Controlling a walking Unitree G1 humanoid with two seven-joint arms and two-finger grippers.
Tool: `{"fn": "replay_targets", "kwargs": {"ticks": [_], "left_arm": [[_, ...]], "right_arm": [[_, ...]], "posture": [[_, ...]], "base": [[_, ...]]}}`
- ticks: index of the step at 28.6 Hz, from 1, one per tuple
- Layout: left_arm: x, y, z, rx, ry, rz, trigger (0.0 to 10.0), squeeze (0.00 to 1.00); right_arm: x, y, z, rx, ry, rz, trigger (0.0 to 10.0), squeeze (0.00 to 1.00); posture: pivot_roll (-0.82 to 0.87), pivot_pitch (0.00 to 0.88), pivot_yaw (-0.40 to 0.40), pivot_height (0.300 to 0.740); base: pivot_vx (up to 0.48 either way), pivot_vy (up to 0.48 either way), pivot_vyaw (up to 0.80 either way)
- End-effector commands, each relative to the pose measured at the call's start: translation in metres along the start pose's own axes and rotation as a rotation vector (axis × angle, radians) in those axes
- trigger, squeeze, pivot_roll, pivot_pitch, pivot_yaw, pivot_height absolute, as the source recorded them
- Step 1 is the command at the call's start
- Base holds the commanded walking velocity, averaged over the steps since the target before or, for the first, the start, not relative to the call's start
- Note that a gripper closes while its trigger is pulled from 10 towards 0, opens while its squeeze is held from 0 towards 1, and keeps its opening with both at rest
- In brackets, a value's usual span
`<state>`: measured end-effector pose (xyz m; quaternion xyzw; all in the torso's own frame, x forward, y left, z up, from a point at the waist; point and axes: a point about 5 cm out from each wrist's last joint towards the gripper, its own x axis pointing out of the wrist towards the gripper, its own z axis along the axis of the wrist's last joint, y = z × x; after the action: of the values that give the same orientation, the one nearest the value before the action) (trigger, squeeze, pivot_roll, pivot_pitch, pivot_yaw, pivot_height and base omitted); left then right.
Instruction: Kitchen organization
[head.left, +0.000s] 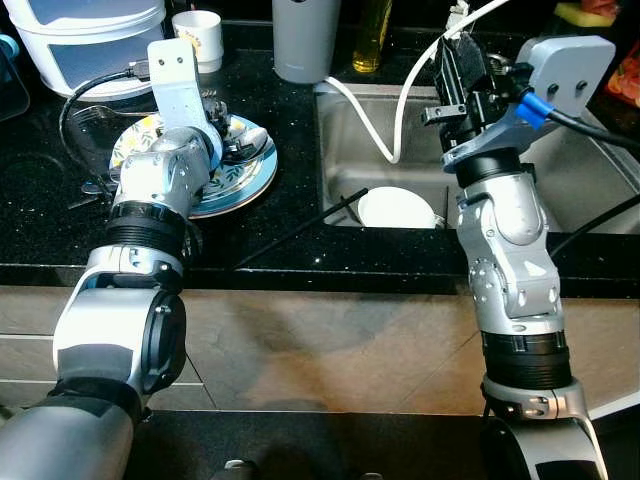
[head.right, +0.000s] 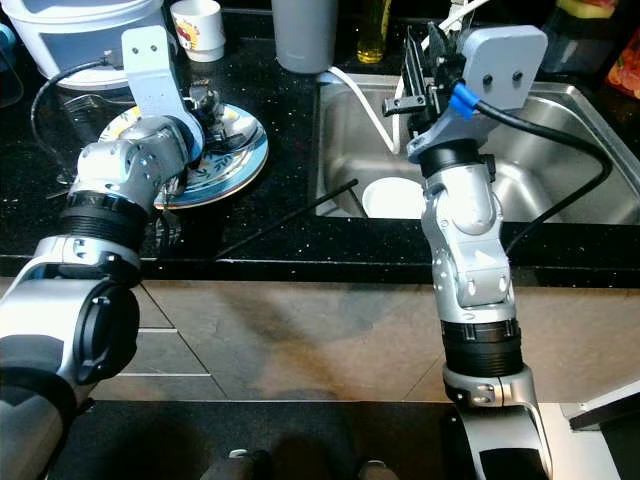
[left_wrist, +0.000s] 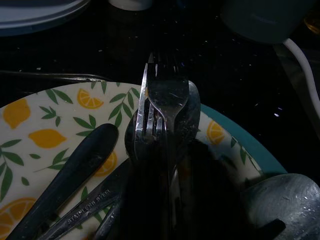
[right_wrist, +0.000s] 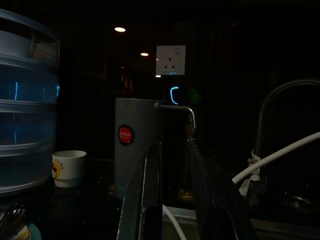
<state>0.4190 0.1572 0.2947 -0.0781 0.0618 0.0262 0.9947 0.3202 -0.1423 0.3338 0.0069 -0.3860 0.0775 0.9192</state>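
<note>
A lemon-patterned plate (head.left: 257, 178) with a teal rim lies on the black counter, left of the sink, with several pieces of cutlery on it. My left gripper (head.left: 234, 140) is down over the plate. In the left wrist view its dark fingers (left_wrist: 150, 200) are shut on a fork (left_wrist: 161, 107) with a spoon (left_wrist: 191, 112) behind it, both sticking out past the plate rim (left_wrist: 240, 142). A dark-handled utensil (left_wrist: 75, 172) lies beside them. My right gripper (head.right: 425, 62) is raised over the sink's back edge, open by a narrow gap and holding nothing.
The steel sink (head.left: 590, 190) holds a white bowl (head.left: 395, 208) and a white hose (head.left: 372, 125). A black stick (head.left: 300, 232) lies across the sink's corner. Behind stand a grey canister (head.left: 305, 40), white mug (head.left: 198, 35), oil bottle (head.left: 372, 35) and plastic container (head.left: 85, 40).
</note>
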Motion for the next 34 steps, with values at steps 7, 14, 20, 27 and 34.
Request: {"fn": "replay_targets", "kwargs": {"ticks": [7,14,20,27,34], "left_arm": [[0.001,0.009,-0.011,0.026,0.032,0.051,0.0,0.0],[-0.008,0.004,0.025,0.087,-0.223,0.062,4.0,0.0],[-0.045,-0.011,0.082,0.106,-0.604,-0.165,10.0,0.0],[-0.075,-0.02,0.091,0.113,-0.694,-0.505,10.0,0.0],[-0.087,-0.036,0.068,0.122,-0.649,-0.754,10.0,0.0]], "right_arm": [[0.001,-0.002,0.003,0.007,-0.015,-0.008,10.0,0.0],[0.002,-0.004,0.003,0.01,-0.016,-0.013,10.0,0.0],[0.004,-0.009,0.004,0.072,-0.02,-0.048,10.0,0.0],[0.006,-0.031,0.007,0.357,-0.02,-0.15,10.0,0.0],[0.003,-0.027,0.016,0.618,-0.061,-0.057,10.0,0.0]], "posture": [[0.1,0.152,0.003,0.74],[0.09,0.147,-0.005,0.74],[0.1,0.141,-0.01,0.74],[0.1,0.133,-0.012,0.74],[0.09,0.123,-0.003,0.74]], "base": [[0.0,0.0,0.0],[0.0,0.0,0.0],[0.0,0.0,0.0],[0.0,0.0,0.0],[0.0,0.0,0.0]]}}
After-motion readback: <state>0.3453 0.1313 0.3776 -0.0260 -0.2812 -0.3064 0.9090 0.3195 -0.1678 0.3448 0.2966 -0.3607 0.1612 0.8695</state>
